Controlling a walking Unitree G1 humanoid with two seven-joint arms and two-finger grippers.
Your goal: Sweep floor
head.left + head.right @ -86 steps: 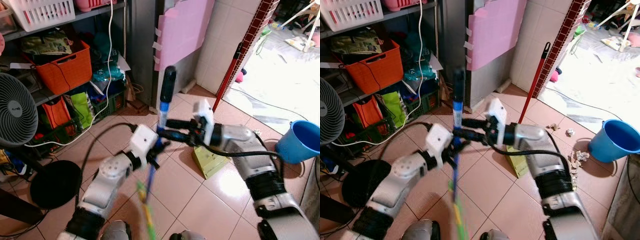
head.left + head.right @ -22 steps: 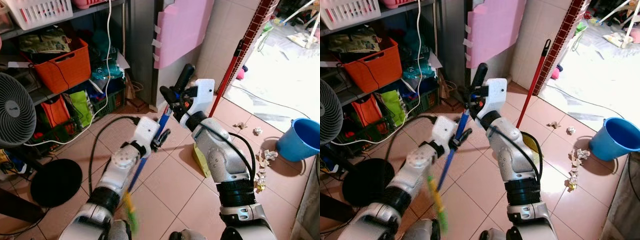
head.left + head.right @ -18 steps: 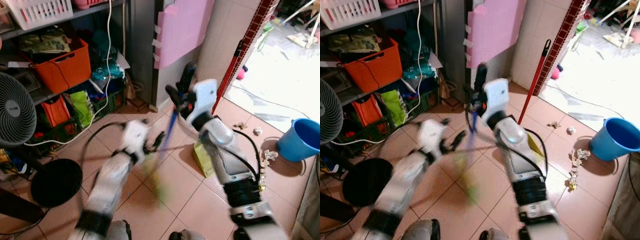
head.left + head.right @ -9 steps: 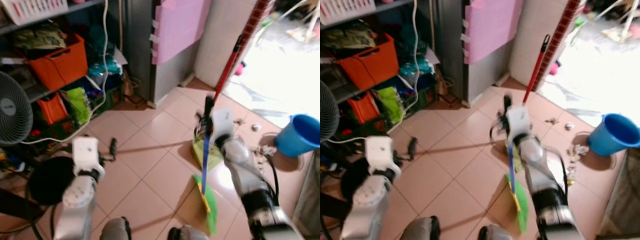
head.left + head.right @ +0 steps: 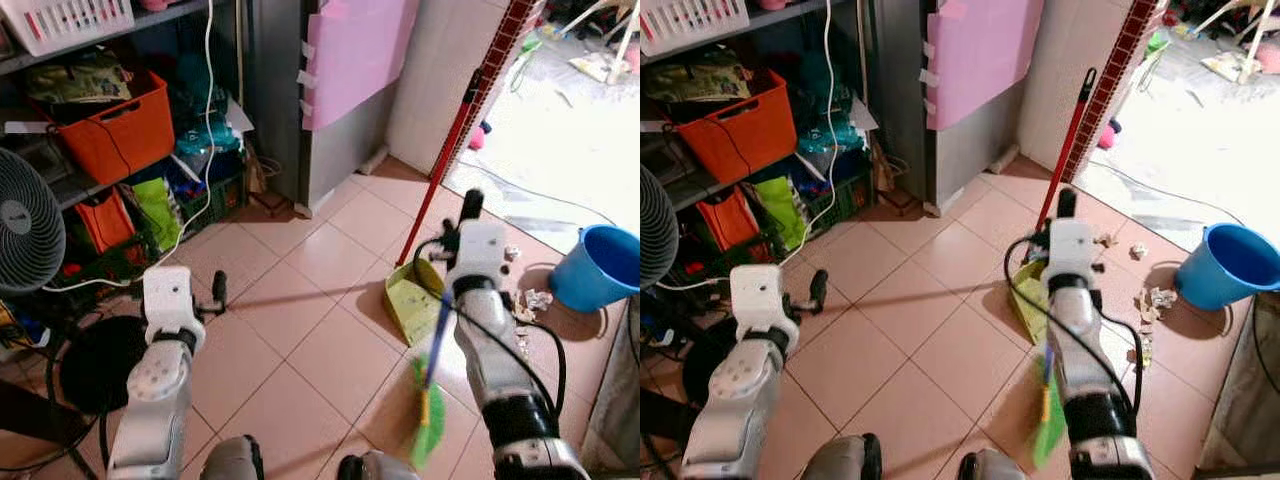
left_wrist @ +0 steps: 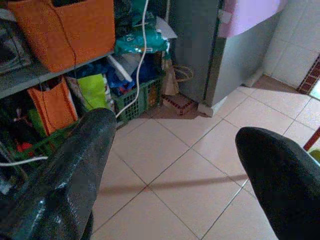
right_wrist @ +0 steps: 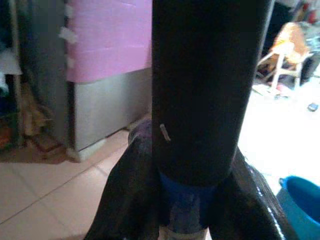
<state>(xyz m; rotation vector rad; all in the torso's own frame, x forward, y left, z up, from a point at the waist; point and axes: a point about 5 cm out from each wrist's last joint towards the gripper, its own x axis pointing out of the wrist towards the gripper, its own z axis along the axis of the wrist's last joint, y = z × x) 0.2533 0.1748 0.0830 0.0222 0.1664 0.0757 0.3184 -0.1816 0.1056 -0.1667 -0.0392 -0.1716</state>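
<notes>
Broom in right gripper alone, sweep stroke in hand beside the dustpan.

Nearest: green bristle head [image 5: 428, 432] low over the tiled floor [image 5: 310, 350], blurred, close by the robot's feet. Blue broom [image 5: 437, 340] handle running up from it to right gripper [image 7: 187, 200], fingers [image 7: 125, 195] clamped tight round the handle just under its black grip. Left gripper [image 6: 175, 170] off to the left, fingers [image 6: 75, 165] wide apart, holding nothing, hovering over bare tile. Yellow-green dustpan [image 5: 415, 308] just beyond the bristles, its red handle [image 5: 450, 160] leaning up the wall. Crumpled paper scraps [image 5: 532, 300] further right, near blue bucket [image 5: 595, 268]. Judged: mid-sweep, litter not yet gathered. Next move calls for dragging bristles across the scraps toward the dustpan mouth; one-handed hold likely weak on control.
</notes>
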